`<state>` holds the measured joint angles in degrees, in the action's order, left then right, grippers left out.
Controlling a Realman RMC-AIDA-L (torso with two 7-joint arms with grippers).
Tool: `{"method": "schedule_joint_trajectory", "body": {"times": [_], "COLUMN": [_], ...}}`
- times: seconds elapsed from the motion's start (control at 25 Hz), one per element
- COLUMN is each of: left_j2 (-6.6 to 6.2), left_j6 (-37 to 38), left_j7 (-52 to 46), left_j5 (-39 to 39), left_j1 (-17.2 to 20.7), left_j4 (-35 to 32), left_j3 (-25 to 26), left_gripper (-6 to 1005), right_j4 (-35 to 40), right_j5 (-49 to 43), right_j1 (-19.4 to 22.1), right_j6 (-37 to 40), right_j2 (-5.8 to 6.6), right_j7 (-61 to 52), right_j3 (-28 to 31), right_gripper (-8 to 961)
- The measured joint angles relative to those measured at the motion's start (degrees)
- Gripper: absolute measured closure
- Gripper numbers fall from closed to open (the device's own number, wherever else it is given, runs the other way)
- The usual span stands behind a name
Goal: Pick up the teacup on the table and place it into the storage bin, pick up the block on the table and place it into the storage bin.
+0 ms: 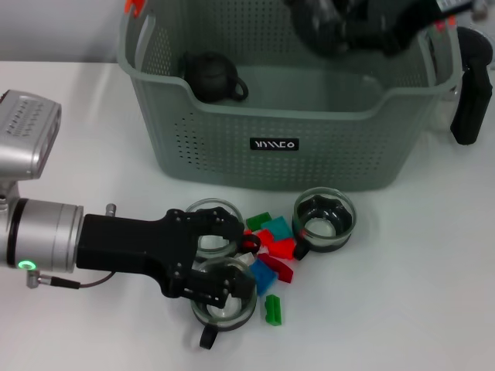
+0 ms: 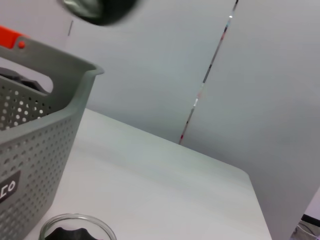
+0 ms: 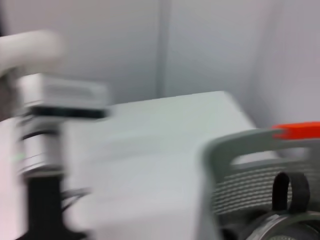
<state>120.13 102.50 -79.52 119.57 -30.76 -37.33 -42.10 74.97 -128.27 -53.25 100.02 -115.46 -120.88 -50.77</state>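
Observation:
Three glass teacups stand on the white table: one (image 1: pixel 213 207) and another (image 1: pixel 224 313) at the left, a third (image 1: pixel 323 219) at the right, whose rim (image 2: pixel 75 231) shows in the left wrist view. Red, green and blue blocks (image 1: pixel 269 246) lie between them, with one green block (image 1: pixel 272 309) apart. My left gripper (image 1: pixel 226 256) is open, low over the two left teacups, one finger above each. The storage bin (image 1: pixel 286 147) stands behind them. My right gripper (image 1: pixel 332 27) hovers blurred over the bin. A teacup handle (image 3: pixel 290 192) shows close below the right wrist camera.
A dark round cup with a handle (image 1: pixel 213 77) lies in the bin's back left corner. Orange clips (image 1: pixel 133 8) mark the bin's handles. A black object is just right of the bin. The bin wall (image 2: pixel 35 130) is close to my left wrist.

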Motion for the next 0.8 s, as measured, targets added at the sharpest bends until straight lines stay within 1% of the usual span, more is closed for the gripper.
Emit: {"method": "schedule_joint_trajectory", "body": {"times": [0.2, 0.32, 0.48, 0.6, 0.8], "left_j2": [0.01, 0.01, 0.04, 0.10, 0.11], "left_j6": [0.2, 0.4, 0.4, 0.5, 0.5], "left_j7": [0.2, 0.2, 0.8, 1.1, 1.7], "left_j5": [0.0, 0.0, 0.0, 0.0, 0.0], "left_j1": [0.0, 0.0, 0.0, 0.0, -0.1], "left_j4": [0.2, 0.1, 0.2, 0.2, 0.3], "left_j3": [-0.2, -0.2, -0.4, -0.4, -0.4], "left_gripper": [48, 47, 47, 47, 48], "right_j4": [-10.7, -14.2, -17.7, -22.1, -28.9], "right_j5": [-3.5, -6.8, -13.7, -18.4, -21.3], "right_j1": [-2.8, -4.0, -5.7, -7.1, -8.6], "right_j6": [-8.6, -12.8, -16.4, -19.9, -27.3], "right_j2": [1.84, 2.31, 1.87, 1.24, 0.08], "right_j7": [-2.4, -6.1, -10.1, -11.9, -12.6], "right_j3": [0.2, -0.2, -0.4, -1.0, -3.8], "right_gripper": [895, 895, 895, 895, 896]}}
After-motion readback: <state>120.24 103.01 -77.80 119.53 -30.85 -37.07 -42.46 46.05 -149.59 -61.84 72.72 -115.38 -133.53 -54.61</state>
